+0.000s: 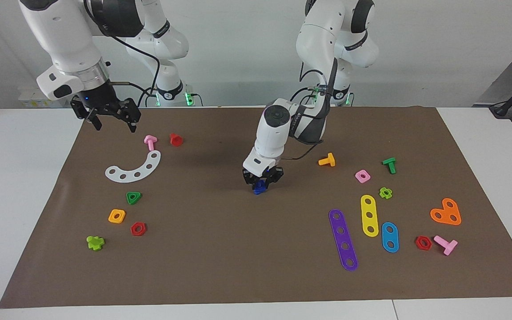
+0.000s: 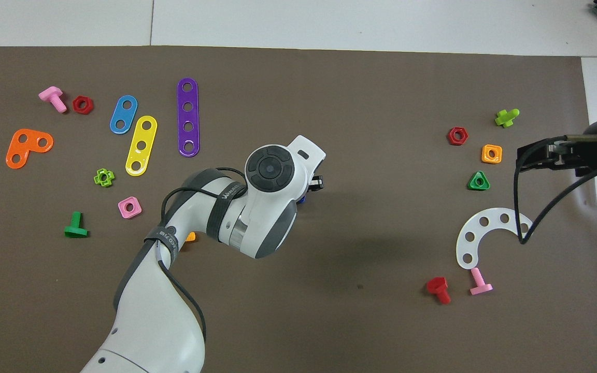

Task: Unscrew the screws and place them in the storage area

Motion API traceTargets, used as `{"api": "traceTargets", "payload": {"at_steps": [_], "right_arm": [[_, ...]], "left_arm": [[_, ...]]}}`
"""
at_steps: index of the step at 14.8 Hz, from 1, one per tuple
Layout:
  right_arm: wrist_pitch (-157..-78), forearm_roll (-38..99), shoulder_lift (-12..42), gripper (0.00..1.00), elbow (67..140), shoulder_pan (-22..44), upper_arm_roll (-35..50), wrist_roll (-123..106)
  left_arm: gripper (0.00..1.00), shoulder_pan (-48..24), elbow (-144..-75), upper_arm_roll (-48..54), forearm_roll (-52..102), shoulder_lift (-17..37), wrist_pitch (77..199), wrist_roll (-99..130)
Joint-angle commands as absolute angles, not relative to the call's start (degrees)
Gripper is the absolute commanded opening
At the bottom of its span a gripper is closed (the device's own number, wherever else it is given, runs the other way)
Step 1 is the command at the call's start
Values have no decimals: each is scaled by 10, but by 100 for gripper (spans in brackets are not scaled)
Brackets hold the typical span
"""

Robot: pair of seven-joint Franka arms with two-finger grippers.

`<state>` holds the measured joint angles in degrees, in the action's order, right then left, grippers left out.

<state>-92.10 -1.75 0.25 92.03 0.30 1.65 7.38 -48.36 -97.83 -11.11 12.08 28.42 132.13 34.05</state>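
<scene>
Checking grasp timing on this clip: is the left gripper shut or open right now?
Shut. In the facing view the left gripper is down at the brown paper mat, its fingertips closed on the dark-blue bolt.

You see two white Franka arms with dark grey joint bands, black grippers, and black cables strapped alongside.

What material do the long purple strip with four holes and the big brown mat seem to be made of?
The long purple four-hole strip looks like moulded plastic: saturated even colour, smooth and slightly glossy, clean round holes. The big brown mat looks like matte paper, thin and flat with a faint crease, though thin card is possible.
</scene>
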Motion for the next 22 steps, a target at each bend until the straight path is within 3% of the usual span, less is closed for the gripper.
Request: {"api": "traceTargets", "payload": {"at_steps": [1,4,9,12,19,21,22], "right_arm": [[-914,-18,-8,100,929,-4,20,78],[-918,-18,-8,100,928,2,21,80],[-969,-17,-21,99,970,5,25,86],[-1017,-17,-7,98,987,51,25,131],[-1181,-29,125,98,976,217,24,352],[-1208,-37,155,95,971,244,24,372],[-1218,-46,174,95,969,259,24,385]], "left_arm": [[10,-465,-912,-117,113,287,1235,339],[8,-420,-811,-115,124,319,1131,336],[0,-345,-807,-114,153,319,1094,220],[0,-306,-837,-117,151,311,1062,108],[0,-282,-972,-140,74,262,1068,-55],[4,-281,-988,-141,55,255,1068,-60],[12,-280,-993,-141,48,253,1068,-70]]}}
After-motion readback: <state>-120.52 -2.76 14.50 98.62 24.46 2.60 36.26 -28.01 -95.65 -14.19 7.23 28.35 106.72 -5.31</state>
